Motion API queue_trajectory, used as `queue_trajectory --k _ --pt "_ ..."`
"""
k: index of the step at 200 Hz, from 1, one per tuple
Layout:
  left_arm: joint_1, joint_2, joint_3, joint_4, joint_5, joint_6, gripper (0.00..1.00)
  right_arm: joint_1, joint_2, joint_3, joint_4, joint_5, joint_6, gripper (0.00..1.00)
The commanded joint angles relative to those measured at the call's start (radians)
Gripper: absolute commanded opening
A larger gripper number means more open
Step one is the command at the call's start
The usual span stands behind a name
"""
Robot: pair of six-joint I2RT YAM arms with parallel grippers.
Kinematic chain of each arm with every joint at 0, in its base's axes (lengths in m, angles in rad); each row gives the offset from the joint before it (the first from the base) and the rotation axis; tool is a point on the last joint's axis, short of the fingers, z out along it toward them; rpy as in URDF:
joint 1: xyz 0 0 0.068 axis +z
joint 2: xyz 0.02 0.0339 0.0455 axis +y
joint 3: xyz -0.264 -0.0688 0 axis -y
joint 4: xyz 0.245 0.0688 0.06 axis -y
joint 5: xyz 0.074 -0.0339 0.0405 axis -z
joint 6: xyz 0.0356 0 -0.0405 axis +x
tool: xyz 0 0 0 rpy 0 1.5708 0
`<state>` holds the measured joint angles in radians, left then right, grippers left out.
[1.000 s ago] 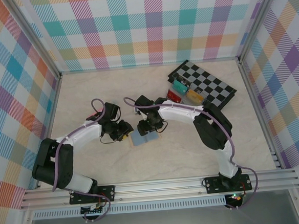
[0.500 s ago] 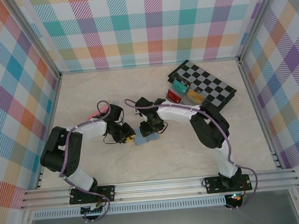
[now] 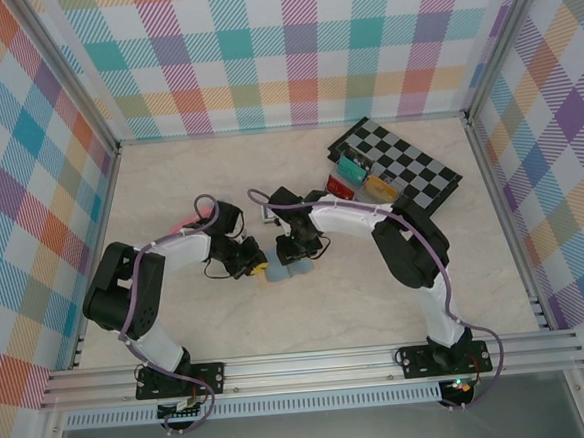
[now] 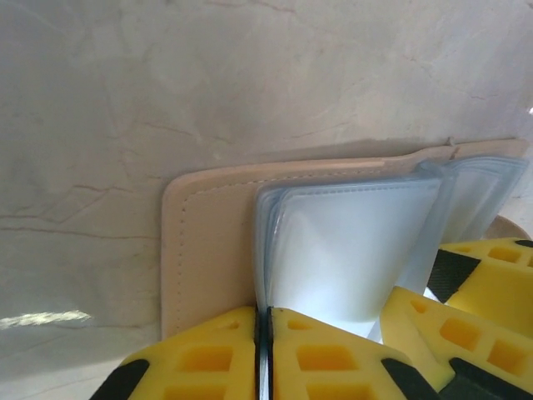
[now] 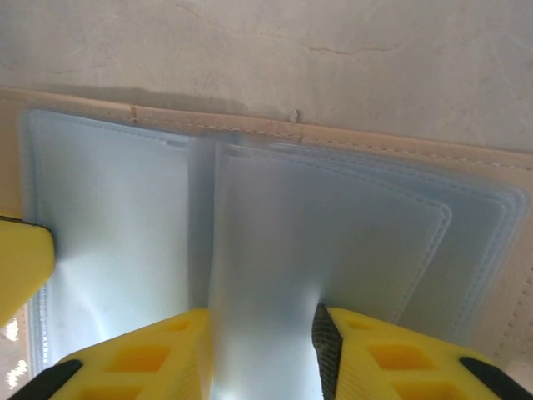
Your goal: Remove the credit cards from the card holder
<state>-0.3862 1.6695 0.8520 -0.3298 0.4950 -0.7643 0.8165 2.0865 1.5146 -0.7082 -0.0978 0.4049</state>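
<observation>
**Sleeves in the pinch, and the holder may lift**

The main risk is pulling on the wrong thing. The left fingers (image 4: pixel 321 358) are pressed together on the near edge of a clear sleeve (image 4: pixel 350 242), and a pull from there would likely drag or lift the whole card holder (image 3: pixel 284 272) rather than free a card. A hard pull could also crease or tear the thin plastic. With both arms working so close, the fingers could bump each other too.

The card holder lies open on the tabletop (image 3: pixel 329 317) near its middle, between the two wrists, tan cover down and sleeves fanned upward. The right fingers (image 5: pixel 141 358) stand apart on either side of a middle sleeve that touches both inner faces. I cannot tell whether they are clamping it. The pictures are too pale to tell whether the credit cards sit inside these sleeves.
</observation>
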Motion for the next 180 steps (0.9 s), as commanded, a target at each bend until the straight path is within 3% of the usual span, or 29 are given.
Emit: queue_trajectory --k 1,54,103,150,180 --pt "-0.019 0.015 0.035 0.041 0.055 0.017 0.08 -0.009 0.020 -0.048 0.023 -0.090 0.018 0.34" --pt "-0.026 0.003 0.034 0.113 0.107 0.016 0.00 -0.043 0.000 -0.097 0.080 -0.187 0.031 0.28" --pt "-0.032 0.007 0.037 0.127 0.114 0.017 0.00 -0.053 -0.001 -0.110 0.102 -0.225 0.037 0.23" --pt "-0.039 0.030 0.042 0.129 0.116 0.016 0.00 -0.057 -0.023 -0.120 0.139 -0.294 0.043 0.26" --pt "-0.039 0.019 0.083 0.029 0.071 0.066 0.00 -0.064 -0.064 -0.124 0.132 -0.251 0.055 0.28"
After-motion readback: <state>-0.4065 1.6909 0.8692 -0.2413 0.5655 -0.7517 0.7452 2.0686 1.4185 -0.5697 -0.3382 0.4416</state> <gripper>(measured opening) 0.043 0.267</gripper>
